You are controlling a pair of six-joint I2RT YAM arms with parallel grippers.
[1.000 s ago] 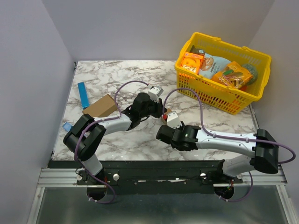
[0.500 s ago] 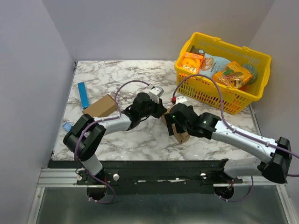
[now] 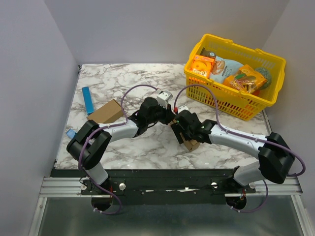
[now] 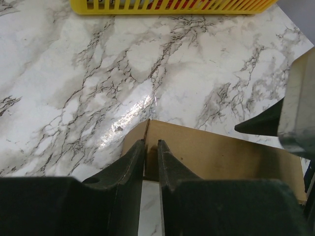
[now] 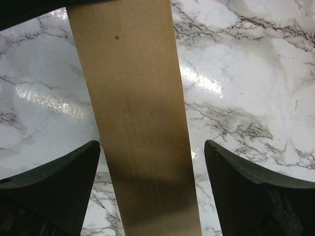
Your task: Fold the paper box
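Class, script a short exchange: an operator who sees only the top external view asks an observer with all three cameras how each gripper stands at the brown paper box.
Operator: From above, the arms half hide the paper box. Does the left gripper hold it?
Observer: Yes. Its wrist camera shows the fingers nearly together, pinching a thin edge of the cardboard.
Operator: And the right gripper?
Observer: Open wide. In its wrist view a long, plain brown panel runs between the fingers, and the marble table shows between the panel and one finger.
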